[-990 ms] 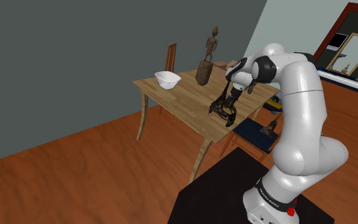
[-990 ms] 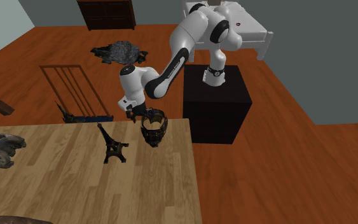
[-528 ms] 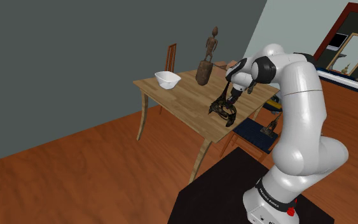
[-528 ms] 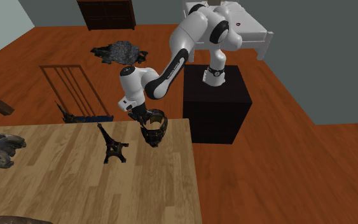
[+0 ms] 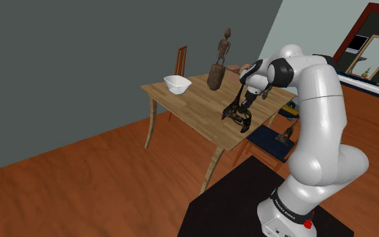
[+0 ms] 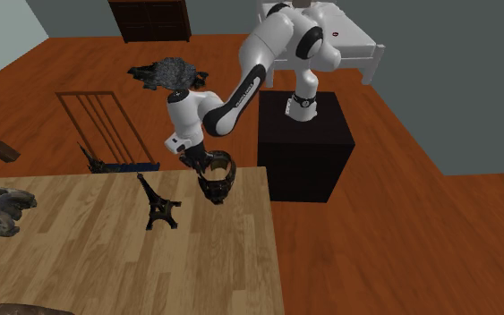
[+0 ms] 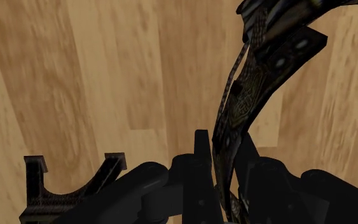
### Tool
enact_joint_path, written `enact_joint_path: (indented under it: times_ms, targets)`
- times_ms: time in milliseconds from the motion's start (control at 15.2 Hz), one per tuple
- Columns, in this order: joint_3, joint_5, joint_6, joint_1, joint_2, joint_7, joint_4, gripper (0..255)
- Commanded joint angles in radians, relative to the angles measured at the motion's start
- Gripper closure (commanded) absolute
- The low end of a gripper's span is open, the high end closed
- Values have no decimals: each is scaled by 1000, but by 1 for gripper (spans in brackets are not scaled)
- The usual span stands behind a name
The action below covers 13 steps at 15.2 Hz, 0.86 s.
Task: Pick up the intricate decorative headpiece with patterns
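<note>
Gripping the dark patterned headpiece (image 7: 247, 89), jaws closed (over wooden table (image 7: 107, 76)).

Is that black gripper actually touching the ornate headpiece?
Touching. In the wrist view the gripper clasps the headpiece by its patterned band, pinched between both fingers.

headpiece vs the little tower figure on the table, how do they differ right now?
The headpiece is an open patterned band; the tower figure is a slim spire on splayed legs. The headpiece is clasped in the gripper; the tower figure stands free, upright. The headpiece is nearer the table edge. Both are dark.
</note>
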<state>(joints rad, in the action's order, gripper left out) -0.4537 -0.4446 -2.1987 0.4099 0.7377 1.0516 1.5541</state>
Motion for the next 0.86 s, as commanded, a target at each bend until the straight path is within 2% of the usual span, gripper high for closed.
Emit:
enact_joint_path:
  times_ms: [0, 792]
  targets:
    - [-7, 9, 19, -5, -18, -6, -2, 255]
    - [-35, 46, 110, -20, -90, -32, -26, 255]
